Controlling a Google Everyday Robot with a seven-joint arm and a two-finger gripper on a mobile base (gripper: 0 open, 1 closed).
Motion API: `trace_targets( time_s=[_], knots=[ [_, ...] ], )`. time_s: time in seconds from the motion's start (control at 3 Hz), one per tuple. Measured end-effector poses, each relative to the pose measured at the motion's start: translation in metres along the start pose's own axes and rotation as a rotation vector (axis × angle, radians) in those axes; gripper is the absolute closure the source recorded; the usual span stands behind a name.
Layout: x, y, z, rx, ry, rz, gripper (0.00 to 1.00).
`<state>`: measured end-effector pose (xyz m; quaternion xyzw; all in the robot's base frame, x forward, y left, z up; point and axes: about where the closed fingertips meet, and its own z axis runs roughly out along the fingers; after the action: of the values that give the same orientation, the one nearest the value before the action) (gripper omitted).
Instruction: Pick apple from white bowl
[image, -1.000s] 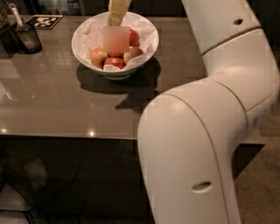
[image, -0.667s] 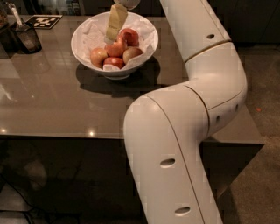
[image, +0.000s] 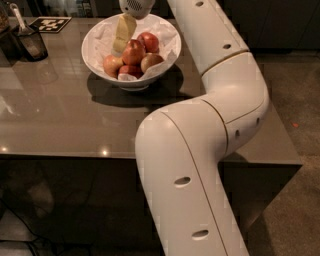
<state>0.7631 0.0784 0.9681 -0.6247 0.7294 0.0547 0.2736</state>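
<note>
Dim room, lit from above; gripper (image: 123, 42) in the white bowl (image: 150, 75) glows bright; bowl's dark shadow falls on the glossy surface (image: 60, 110); small glints near its front edge.

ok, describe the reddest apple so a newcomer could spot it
On the grey table stands the paper-lined white bowl, the claw hanging over it. In its pile of apples, the reddest apple lies farthest back, by the far rim; the rest lie nearer the camera, paler.
</note>
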Motion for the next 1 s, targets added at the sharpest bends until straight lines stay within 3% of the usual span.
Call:
trace_targets(
  time_s=[0.33,0.67,1.0],
  knots=[
    [0.009,0.009,0.047,-0.076,0.017,-0.004,0.00],
    [0.005,0.007,0.051,-0.066,0.008,-0.003,0.00],
    [0.021,0.001,0.053,-0.069,-0.010,0.011,0.00]
  ],
)
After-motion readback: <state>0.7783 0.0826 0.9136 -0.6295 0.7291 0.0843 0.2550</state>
